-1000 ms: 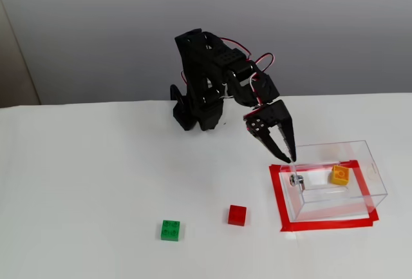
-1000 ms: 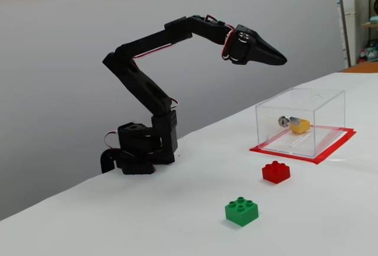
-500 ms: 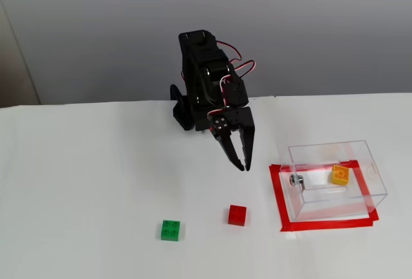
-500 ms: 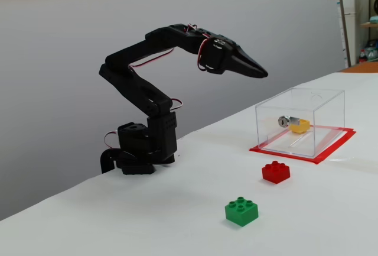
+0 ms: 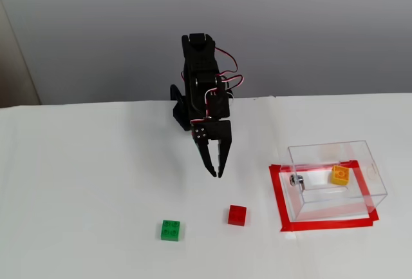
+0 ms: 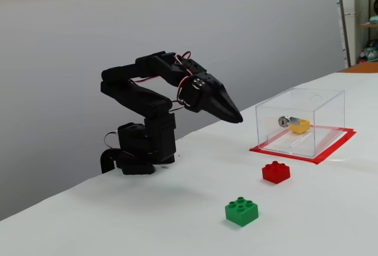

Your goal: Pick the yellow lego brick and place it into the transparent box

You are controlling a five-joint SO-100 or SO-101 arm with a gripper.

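The yellow lego brick [image 5: 340,175] lies inside the transparent box [image 5: 368,163], near its back wall; it also shows through the clear wall in the other fixed view [image 6: 299,126]. The box [image 6: 322,99] stands on a red tape rectangle and has a small metal knob on its left side. My black gripper [image 5: 216,174] hangs above the table left of the box, fingers slanting forward and down and together, holding nothing. In the side fixed view the gripper [image 6: 237,117] points toward the box, a short way from it.
A red brick [image 5: 237,215] lies on the white table below the gripper and left of the box, also in the side view [image 6: 276,172]. A green brick [image 5: 170,230] lies further left [image 6: 241,211]. The arm's base [image 6: 139,155] stands at the table's back edge.
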